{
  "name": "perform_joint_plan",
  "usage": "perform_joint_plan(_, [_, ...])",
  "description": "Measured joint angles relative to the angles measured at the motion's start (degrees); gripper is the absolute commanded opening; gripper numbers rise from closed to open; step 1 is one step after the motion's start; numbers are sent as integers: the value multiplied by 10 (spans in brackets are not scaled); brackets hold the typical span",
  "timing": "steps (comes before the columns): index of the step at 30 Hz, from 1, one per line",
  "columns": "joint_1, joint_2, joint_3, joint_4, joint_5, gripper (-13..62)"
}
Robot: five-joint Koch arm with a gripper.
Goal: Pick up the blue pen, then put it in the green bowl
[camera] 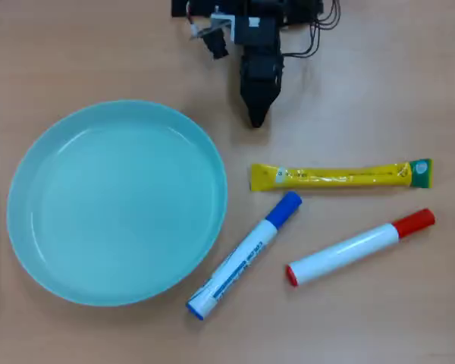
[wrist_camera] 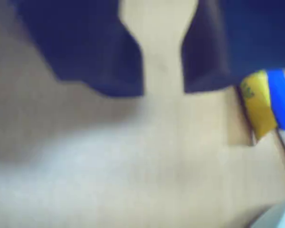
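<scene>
The blue pen lies slanted on the wooden table, its blue cap up and to the right and its lower end just off the rim of the green bowl. The bowl is wide, shallow and has nothing in it. My gripper hangs near the top of the overhead view, pointing down, well above the pen and apart from it. In the blurred wrist view my gripper shows two dark jaws with a narrow strip of bare table between them. The pen's blue cap peeks in at the right edge.
A yellow sachet lies level between the gripper and the pens, also seen in the wrist view as the yellow sachet. A red-capped white marker lies to the right of the blue pen. The arm's base and wires sit at the top edge.
</scene>
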Motion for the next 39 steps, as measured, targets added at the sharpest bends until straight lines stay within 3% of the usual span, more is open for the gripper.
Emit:
perform_joint_plan(19, [-97,0,-293,405,-19,25])
perform_joint_plan(26, [-116,0,-319,431,-52,25])
perform_joint_plan(30, [-116,-1,-410,462,-54,11])
perform_joint_plan(39, [-117,-127,-650,598,-52,1])
